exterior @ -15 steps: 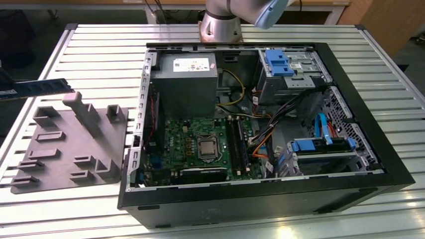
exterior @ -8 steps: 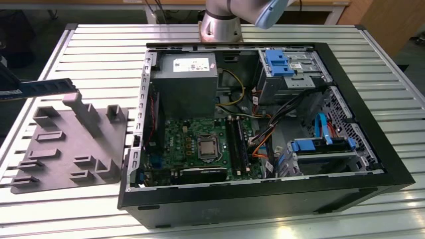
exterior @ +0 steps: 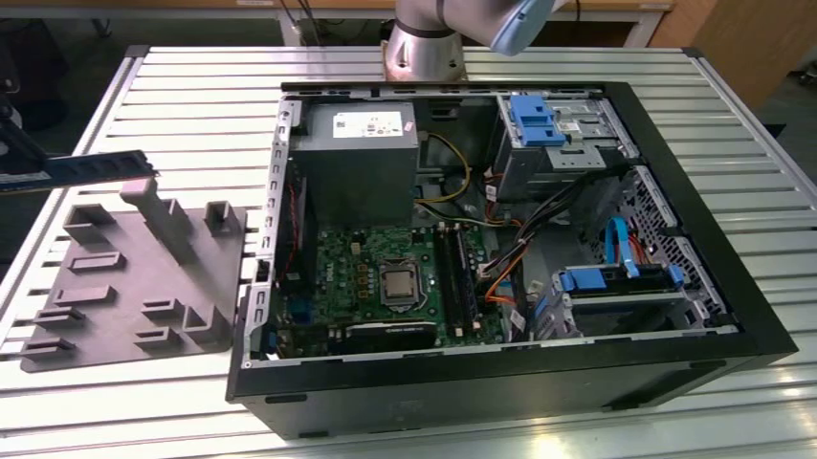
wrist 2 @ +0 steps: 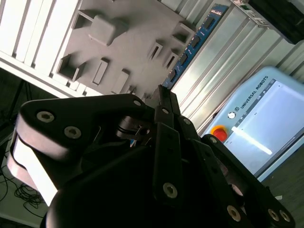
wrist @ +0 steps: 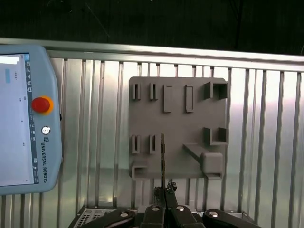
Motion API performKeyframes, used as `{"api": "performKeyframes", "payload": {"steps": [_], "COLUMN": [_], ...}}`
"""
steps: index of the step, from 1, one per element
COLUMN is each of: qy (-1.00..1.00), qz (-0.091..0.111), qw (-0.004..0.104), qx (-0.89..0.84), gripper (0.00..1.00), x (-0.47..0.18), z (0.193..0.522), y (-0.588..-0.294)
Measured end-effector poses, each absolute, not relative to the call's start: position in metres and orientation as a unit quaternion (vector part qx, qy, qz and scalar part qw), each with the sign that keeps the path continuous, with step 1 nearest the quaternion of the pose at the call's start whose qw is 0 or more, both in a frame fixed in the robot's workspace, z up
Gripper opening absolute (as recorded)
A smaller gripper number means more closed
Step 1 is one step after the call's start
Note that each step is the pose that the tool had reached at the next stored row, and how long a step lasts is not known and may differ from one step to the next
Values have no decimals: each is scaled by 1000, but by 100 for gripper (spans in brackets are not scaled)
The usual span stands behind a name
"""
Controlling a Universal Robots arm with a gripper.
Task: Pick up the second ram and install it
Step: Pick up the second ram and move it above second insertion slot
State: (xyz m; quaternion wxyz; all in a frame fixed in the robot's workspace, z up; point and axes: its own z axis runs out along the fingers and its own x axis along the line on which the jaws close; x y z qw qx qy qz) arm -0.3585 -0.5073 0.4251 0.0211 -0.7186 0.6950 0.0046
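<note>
My gripper (wrist 2: 164, 95) is shut on one end of the second ram (wrist 2: 194, 42), a thin bluish-green stick with a row of black chips. In the exterior view the ram (exterior: 90, 168) hangs level in the air at the far left, above the table and just beyond the grey holder plate (exterior: 134, 277), with the gripper (exterior: 11, 170) at the picture's edge. In the first wrist view the ram (wrist: 163, 159) is seen edge-on over the holder plate (wrist: 178, 123), rising from the gripper (wrist: 164, 192). The long black slots (exterior: 454, 275) lie on the green motherboard (exterior: 370, 268) inside the case.
The open black computer case (exterior: 715, 287) lies on the slatted metal table (exterior: 191, 96), with a grey power supply (exterior: 351, 158), blue drive brackets (exterior: 534, 120) and loose cables (exterior: 511, 268). A teach pendant (wrist: 23, 118) rests on the table near the holder plate. The arm's base (exterior: 422, 48) stands behind the case.
</note>
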Motion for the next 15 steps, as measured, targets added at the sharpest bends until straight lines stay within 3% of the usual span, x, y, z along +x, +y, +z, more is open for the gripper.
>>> {"api": "performKeyframes", "payload": {"steps": [15], "qy": [695], "qz": [5], "qw": [21], "qx": [-719], "gripper": [12], "x": [-347], "z": [425], "y": [-507]}}
